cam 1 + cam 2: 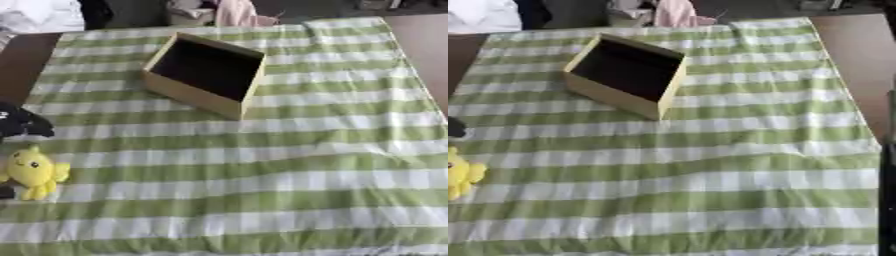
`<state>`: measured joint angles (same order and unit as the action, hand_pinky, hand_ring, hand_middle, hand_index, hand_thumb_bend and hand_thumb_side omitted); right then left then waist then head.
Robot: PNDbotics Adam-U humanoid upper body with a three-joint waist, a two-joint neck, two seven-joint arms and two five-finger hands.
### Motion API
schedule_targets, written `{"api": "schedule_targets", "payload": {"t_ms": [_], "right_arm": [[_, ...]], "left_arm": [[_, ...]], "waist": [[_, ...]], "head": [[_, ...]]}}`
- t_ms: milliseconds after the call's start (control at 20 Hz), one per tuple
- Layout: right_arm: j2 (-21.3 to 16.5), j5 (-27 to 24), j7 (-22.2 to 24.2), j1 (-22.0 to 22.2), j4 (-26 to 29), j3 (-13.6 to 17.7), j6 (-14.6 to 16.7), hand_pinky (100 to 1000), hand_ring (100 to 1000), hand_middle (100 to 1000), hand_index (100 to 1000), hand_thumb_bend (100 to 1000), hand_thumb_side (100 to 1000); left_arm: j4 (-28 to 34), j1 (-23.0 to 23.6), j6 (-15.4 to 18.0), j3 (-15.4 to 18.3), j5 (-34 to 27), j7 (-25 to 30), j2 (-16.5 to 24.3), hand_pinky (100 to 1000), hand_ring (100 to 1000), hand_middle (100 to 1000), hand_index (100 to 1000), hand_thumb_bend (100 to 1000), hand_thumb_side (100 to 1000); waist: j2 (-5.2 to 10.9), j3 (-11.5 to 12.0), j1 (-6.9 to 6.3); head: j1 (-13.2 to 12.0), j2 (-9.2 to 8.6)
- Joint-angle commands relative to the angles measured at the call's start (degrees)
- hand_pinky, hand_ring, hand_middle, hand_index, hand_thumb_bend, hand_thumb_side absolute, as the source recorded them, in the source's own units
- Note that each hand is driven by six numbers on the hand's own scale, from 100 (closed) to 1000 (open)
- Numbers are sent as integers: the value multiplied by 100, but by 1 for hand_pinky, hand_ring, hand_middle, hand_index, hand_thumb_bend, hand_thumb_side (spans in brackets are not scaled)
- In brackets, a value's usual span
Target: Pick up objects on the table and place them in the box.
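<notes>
A yellow plush toy [33,171] lies on the green-and-white checked cloth [262,175] at the left edge. An open cardboard box [206,72] with a dark inside stands at the back, left of centre, turned at an angle. A black shape [19,123] reaches in from the left edge just above the toy; it looks like my left hand, but I cannot make out how it is held. A small dark bit [4,192] shows at the edge below the toy. My right hand is out of sight.
The brown table top [424,45] shows bare beyond the cloth at the back right and back left. Clothing and a pink item [236,12] lie past the far edge. A dark strip [888,190] runs down the right border.
</notes>
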<state>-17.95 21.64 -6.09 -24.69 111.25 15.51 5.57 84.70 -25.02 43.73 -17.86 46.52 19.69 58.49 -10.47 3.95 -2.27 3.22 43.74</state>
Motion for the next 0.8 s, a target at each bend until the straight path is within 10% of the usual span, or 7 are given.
{"api": "schedule_targets", "payload": {"t_ms": [50, 800], "right_arm": [[-64, -46, 1, -42, 84, 34, -5, 643, 715, 746, 762, 100, 762], [-6, -90, 6, -27, 84, 51, -26, 639, 710, 744, 761, 100, 766]], "left_arm": [[-94, -27, 824, 61, 406, 542, 223, 795, 880, 885, 971, 613, 468], [-950, -336, 824, -59, 1470, -509, -274, 784, 875, 887, 975, 555, 277]], "waist": [[65, -1, -4], [37, -79, 34]], "head": [[2, 38], [-176, 38]]}}
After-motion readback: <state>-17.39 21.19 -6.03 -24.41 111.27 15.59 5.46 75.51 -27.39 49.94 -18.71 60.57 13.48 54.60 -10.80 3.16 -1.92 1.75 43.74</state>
